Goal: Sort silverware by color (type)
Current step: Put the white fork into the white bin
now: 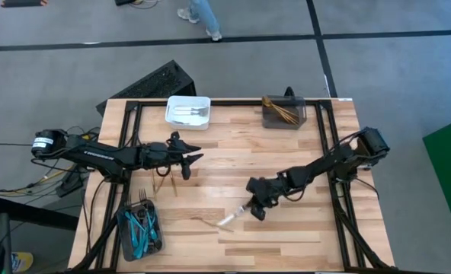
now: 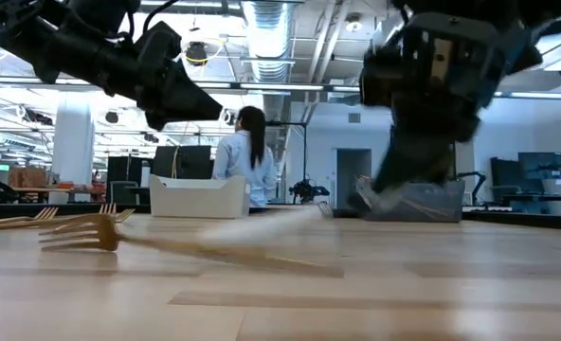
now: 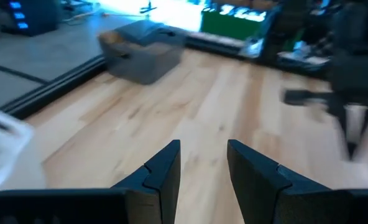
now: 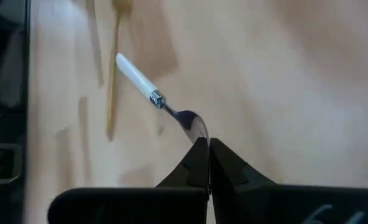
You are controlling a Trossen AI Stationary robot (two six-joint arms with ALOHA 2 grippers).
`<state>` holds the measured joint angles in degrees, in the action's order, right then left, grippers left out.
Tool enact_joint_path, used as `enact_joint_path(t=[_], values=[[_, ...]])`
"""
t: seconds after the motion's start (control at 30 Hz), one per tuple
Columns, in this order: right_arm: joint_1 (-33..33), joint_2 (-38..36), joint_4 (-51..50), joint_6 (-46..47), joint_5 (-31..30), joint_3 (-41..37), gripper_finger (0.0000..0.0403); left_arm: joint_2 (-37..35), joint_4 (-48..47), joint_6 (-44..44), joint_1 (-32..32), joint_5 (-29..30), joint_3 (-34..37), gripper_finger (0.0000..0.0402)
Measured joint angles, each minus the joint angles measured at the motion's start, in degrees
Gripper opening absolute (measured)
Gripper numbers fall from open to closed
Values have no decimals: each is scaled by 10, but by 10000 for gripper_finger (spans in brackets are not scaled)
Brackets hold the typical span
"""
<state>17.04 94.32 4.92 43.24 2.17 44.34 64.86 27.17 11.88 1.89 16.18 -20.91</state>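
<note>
One white-handled spoon [image 4: 165, 102] is being pinched by its bowl in the right gripper [image 4: 207, 146], jaws clamped together on it near the table's middle, likely for carrying to a bin. The left gripper [image 3: 202, 163] is being held apart, empty, farther left.
</note>
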Motion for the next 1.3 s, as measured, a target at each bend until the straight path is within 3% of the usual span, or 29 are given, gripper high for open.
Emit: enact_joint_path(t=[0.17, 0.33, 0.5, 0.63, 0.8, 0.97, 1.13, 1.3], values=[[6, -68, -21, -104, -137, 0, 14, 8, 65, -25, 0, -81, 0, 118], [8, -115, -25, -130, -294, 0, 14, 61, 186, -67, 0, -128, -2, 118], [-18, -125, -25, 1, -400, 0, 15, 157, 237, -121, -2, -123, -47, 118], [-39, -125, -23, 59, -432, 0, 16, 227, 233, -204, -12, -55, -105, 118], [-48, -125, -4, 62, -432, 0, 17, 289, 197, -329, -19, -7, -170, 118], [-49, -125, 14, 49, -433, 0, 17, 321, 134, -369, -20, 80, -223, 118], [-49, -125, 18, 47, -430, 0, 18, 349, 53, -406, -20, 88, -259, 108], [-49, -125, 41, 31, -429, 0, 20, 355, 2, -381, -20, 86, -281, 77]])
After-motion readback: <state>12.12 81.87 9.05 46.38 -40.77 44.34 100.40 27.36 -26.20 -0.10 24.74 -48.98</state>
